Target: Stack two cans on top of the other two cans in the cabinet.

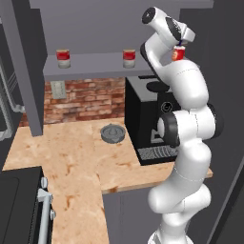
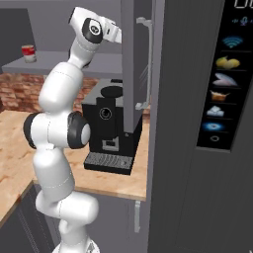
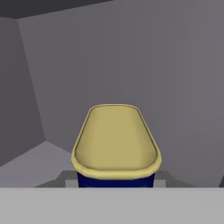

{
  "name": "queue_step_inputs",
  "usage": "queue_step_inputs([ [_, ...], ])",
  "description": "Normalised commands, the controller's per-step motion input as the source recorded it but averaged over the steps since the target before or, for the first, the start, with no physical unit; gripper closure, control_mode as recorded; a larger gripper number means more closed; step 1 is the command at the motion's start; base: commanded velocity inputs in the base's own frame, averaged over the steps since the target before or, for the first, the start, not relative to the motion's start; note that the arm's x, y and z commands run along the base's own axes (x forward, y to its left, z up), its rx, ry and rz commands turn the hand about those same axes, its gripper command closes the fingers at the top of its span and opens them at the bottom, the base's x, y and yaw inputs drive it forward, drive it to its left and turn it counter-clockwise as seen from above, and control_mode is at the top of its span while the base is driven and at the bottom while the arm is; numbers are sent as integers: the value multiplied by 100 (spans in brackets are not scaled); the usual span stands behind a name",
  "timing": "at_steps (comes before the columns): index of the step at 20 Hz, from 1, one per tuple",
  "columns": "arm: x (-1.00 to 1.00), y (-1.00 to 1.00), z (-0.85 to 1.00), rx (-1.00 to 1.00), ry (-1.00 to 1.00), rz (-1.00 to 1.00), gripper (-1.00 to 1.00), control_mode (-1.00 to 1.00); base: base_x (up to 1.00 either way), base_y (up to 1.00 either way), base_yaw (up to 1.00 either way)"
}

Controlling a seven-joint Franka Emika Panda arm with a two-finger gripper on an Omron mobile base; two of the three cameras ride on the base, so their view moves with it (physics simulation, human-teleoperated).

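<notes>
Left base view, arm: the white, glossy, rounded arm with dark joints is seen raised to shelf height, its two-finger gripper (image 1: 182,44) at the right end of the cabinet.
Hand state: the jaws are closed on the small dark-blue rounded rectangular can (image 3: 114,179) with a smooth pale-yellow top.
Held can, place: a sliver of it (image 1: 181,42) is seen directly above the right red-and-white can (image 1: 178,54); whether the two touch cannot be told.
Other cans: a left red-and-white can (image 1: 63,58) and a middle red-and-white can (image 1: 129,58), both small upright cylinders, are set well apart on the shelf board.
Cabinet: the plain matte grey wall cabinet (image 1: 90,67) is made up of a flat shelf board and flat, untextured side and back walls (image 3: 131,52).
Counter: a marbled beige stone-look worktop (image 1: 71,162) is laid out in an L shape beneath the shelf.
Wall: a rough red brick backsplash (image 1: 86,97) is fitted between shelf and worktop.
On the counter: a boxy black coffee machine (image 1: 143,114) is placed under the right of the shelf, and a round grey ridged dish (image 1: 113,133) just beside it on the left.
Right base view, room: a tall dark grey panel with a column of small lit icons (image 2: 217,84) is seen on the right.
</notes>
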Motion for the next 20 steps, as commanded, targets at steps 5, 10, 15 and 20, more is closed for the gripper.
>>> queue_step_inputs([
  [5,0,0,0,0,0,0,100,-100,0,0,0],
  [10,0,0,-8,0,0,0,100,-100,0,0,0],
  [15,0,0,-28,0,0,0,100,-100,0,0,0],
  [20,0,0,-24,0,0,0,100,-100,0,0,0],
])
